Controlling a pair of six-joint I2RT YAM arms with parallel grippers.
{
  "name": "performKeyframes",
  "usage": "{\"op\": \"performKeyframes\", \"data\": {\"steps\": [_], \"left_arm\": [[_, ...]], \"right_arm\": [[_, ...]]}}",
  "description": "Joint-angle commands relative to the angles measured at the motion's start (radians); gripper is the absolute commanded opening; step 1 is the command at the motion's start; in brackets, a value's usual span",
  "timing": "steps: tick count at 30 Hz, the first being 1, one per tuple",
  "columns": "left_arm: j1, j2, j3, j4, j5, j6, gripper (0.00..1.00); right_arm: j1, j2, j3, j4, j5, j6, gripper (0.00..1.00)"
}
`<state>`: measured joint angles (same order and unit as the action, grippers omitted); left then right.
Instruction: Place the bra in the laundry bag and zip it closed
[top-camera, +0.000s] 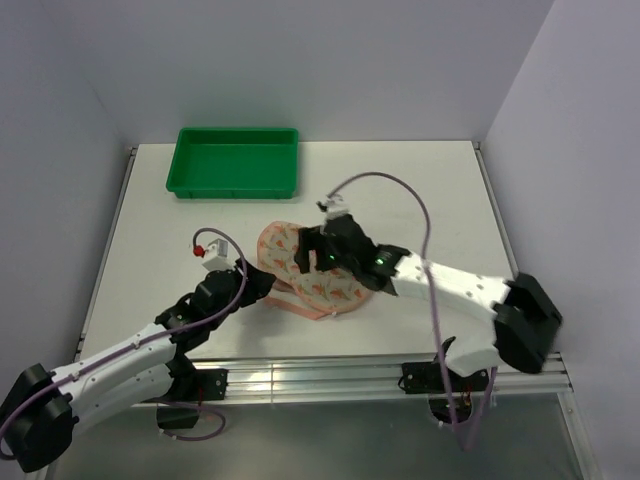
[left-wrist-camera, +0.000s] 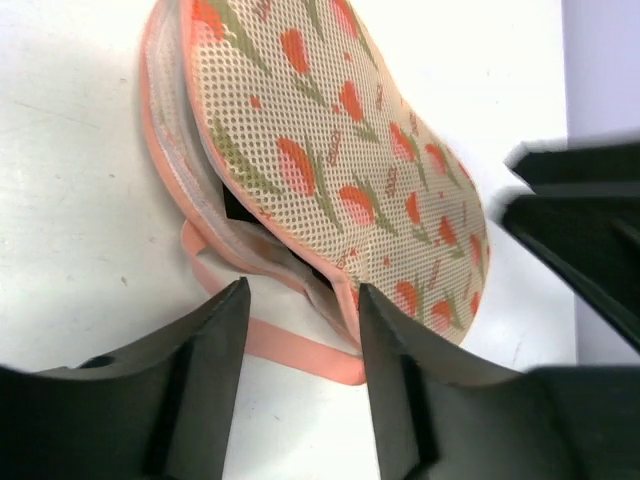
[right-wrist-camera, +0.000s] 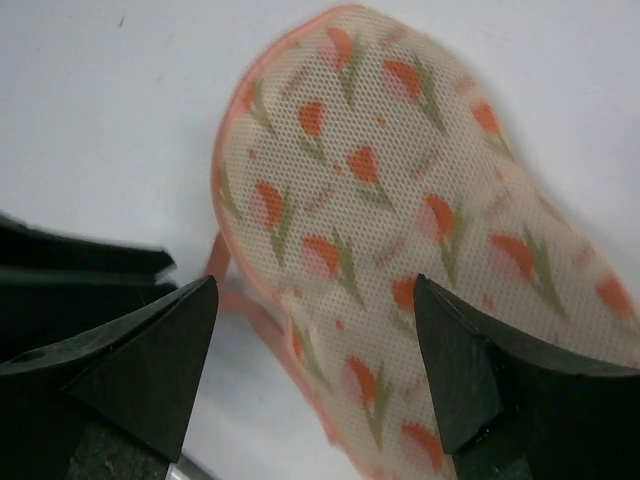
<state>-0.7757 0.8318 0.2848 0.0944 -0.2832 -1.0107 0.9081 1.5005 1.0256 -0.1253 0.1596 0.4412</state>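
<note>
The bag lies on the table, the bra seen as dark fabric inside its gaping seam. For zipping, the edge should be pinned by one gripper while the slider, not made out, is drawn. The left gripper and right gripper are parted, nothing held. That gap is shown only by the left wrist view; the right shows mesh.

The laundry bag is made of fine mesh cloth, matt and pricked with tiny holes, and is edged with smooth pink woven tape. The jaws are moulded in matt black plastic. The surface is finished smooth, matt white; the tray is glossy green plastic.
</note>
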Motion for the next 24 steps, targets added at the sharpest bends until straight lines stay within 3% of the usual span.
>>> {"op": "performKeyframes", "data": {"steps": [1, 4, 8, 10, 11, 15, 20, 24], "left_arm": [[-0.002, -0.059, 0.011, -0.091, -0.062, -0.008, 0.58], [-0.004, -0.115, 0.013, -0.177, -0.044, 0.023, 0.64], [-0.031, -0.054, 0.056, -0.173, 0.087, 0.102, 0.49], [-0.118, -0.005, 0.086, -0.118, 0.107, 0.132, 0.42], [-0.149, 0.048, 0.096, -0.098, 0.119, 0.145, 0.36], [-0.252, 0.199, 0.175, 0.060, 0.186, 0.204, 0.27], [-0.339, 0.389, 0.267, 0.105, 0.231, 0.259, 0.22], [-0.382, 0.513, 0.353, 0.093, 0.242, 0.313, 0.22]], "right_arm": [[-0.008, -0.262, -0.225, 0.042, 0.051, 0.176, 0.86], [0.005, -0.479, -0.454, 0.070, 0.054, 0.340, 0.86], [0.008, -0.692, -0.643, -0.052, 0.116, 0.502, 0.82], [0.006, -0.772, -0.721, -0.082, 0.135, 0.556, 0.79], [0.000, -0.783, -0.739, -0.086, 0.130, 0.568, 0.78], [-0.009, -0.758, -0.791, -0.021, 0.077, 0.614, 0.75], [-0.046, -0.686, -0.840, 0.186, -0.012, 0.625, 0.77], [-0.103, -0.640, -0.881, 0.311, -0.046, 0.636, 0.68]]}}
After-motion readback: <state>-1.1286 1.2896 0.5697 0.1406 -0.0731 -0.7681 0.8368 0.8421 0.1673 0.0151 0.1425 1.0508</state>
